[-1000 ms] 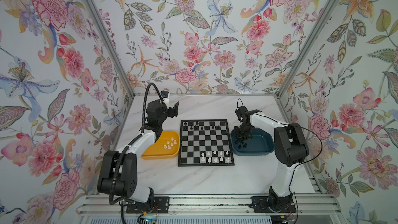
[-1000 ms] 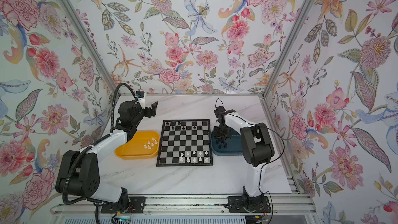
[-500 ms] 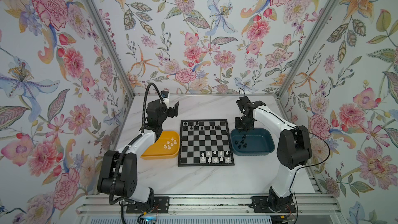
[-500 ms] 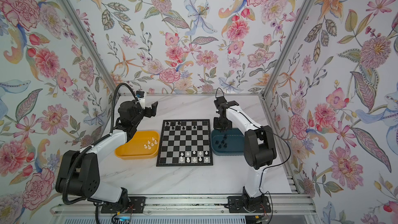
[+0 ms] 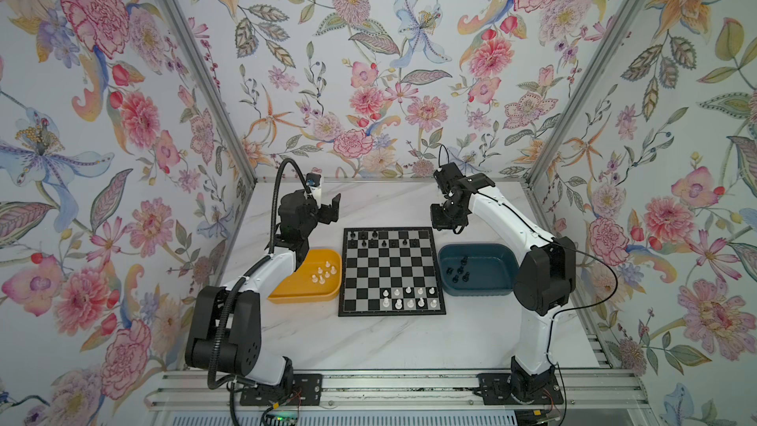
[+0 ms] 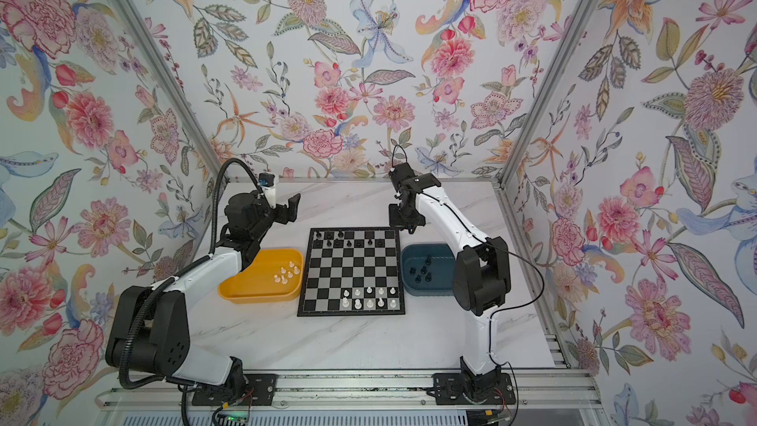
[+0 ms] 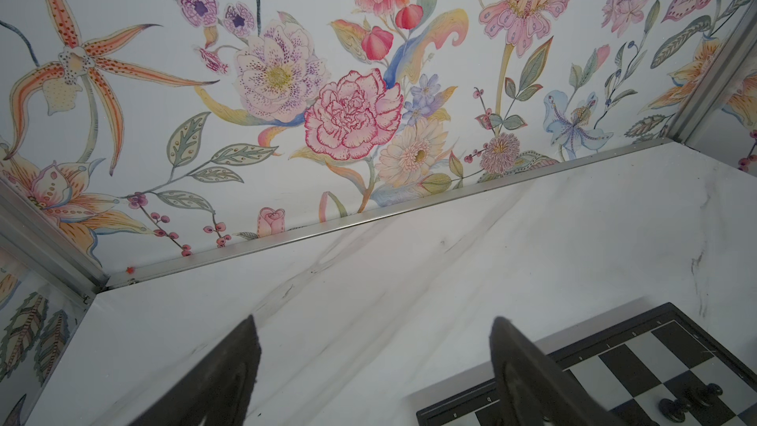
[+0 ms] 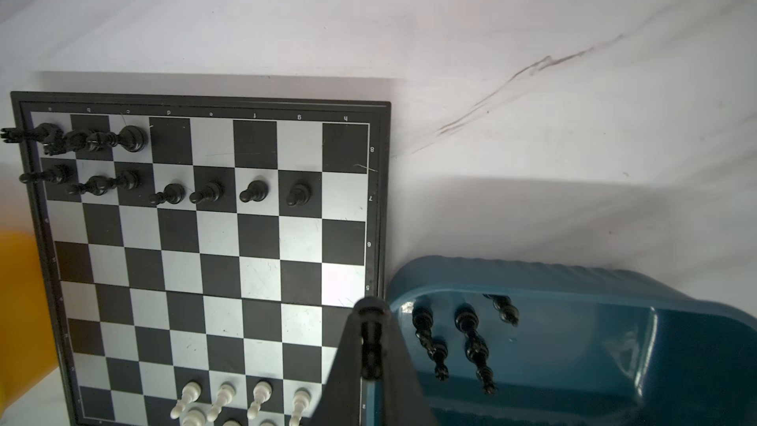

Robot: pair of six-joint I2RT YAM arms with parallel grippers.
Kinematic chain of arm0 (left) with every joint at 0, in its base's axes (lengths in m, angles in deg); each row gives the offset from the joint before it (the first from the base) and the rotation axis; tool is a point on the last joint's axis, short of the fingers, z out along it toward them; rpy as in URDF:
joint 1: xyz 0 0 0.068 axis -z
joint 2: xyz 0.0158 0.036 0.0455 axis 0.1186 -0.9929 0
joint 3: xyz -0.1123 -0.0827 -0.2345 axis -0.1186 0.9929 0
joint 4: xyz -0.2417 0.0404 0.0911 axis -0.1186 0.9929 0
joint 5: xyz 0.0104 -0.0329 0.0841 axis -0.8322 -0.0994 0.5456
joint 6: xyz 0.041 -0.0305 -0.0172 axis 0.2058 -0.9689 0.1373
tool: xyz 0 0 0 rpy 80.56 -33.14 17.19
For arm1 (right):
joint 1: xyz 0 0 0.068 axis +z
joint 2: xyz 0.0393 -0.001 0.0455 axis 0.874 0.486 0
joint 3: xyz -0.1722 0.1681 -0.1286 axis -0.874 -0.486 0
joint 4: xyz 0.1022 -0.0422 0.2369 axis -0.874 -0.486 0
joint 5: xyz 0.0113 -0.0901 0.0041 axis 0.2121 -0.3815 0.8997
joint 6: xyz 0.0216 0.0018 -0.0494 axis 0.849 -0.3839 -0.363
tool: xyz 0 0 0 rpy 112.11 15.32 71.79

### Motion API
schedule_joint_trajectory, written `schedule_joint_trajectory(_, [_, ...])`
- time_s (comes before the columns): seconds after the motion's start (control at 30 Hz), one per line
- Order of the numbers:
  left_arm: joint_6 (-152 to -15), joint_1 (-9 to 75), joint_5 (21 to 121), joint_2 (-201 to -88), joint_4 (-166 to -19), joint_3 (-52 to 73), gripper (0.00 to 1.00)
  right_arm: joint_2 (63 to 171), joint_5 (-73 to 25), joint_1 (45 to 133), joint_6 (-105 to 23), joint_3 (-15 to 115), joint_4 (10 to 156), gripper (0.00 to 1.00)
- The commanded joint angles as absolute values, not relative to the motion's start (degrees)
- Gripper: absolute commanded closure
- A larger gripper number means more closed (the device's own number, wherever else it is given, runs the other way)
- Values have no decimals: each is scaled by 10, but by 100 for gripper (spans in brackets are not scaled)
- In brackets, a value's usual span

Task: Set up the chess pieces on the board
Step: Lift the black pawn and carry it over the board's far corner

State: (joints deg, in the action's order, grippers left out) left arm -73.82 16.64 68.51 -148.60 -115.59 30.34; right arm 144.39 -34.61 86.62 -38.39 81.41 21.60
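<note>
Right wrist view is showing the right gripper pinching a slim black chessman between closed fingers, hanging by the far right corner of the board. The left gripper is gaping wide, carrying nothing, above the table beyond the board's far left corner. Black pieces are standing along the far rows and white ones along the near rows; others are sitting in the yellow tray and the dark blue tray.
</note>
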Motion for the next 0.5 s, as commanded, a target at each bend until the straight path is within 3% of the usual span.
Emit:
schedule_joint_trajectory(0.0, [-743,168,672,-1484,-1169,313,11,1490,-324,876,-398,847,194,96])
schedule_joint_trajectory(0.47, [-746,167,670,-1490,-1169,312,11,1582,-302,874,-416,901,194,96])
